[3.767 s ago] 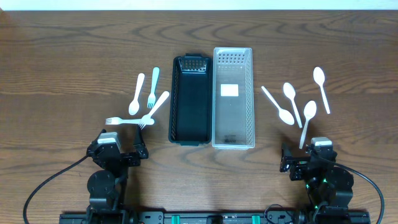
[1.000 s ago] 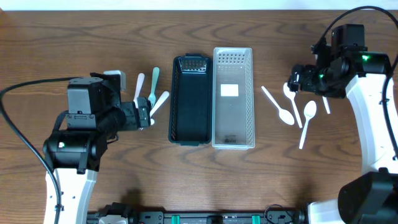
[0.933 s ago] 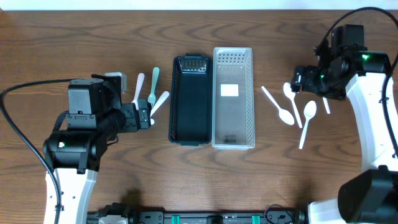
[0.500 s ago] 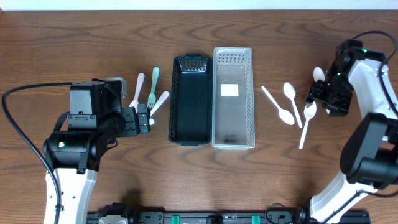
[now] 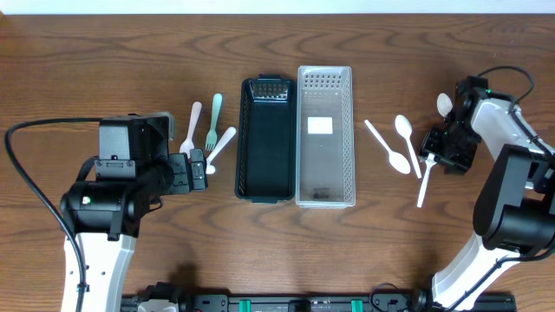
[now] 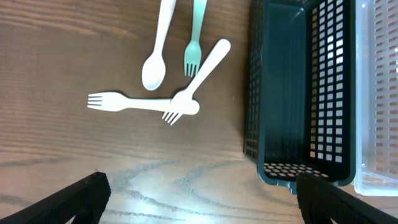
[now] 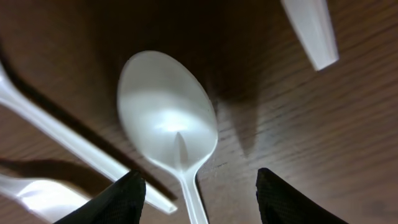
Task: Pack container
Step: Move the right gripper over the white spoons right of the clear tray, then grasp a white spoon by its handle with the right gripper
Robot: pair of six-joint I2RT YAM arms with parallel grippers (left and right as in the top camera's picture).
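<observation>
While R claw (image 7: 200, 198) straddles spoon (image 7: 166, 118), bin (image 5: 350, 130) label (image 5: 320, 126) is unreadable.

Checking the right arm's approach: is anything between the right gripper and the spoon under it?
Nothing visible does. The white spoon lies uncovered directly below the open right gripper; the neighbouring spoon handles lie beside it, not over it.

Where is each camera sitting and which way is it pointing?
Overhead: above the table, looking straight down on the black basket, clear basket and both arms.
Left wrist: on the left claw, facing down at forks beside the black basket; fingertips show.
Right wrist: on the right claw, close over a white spoon; fingertips show.
Shared: overhead and left wrist both show forks and black basket.
</observation>
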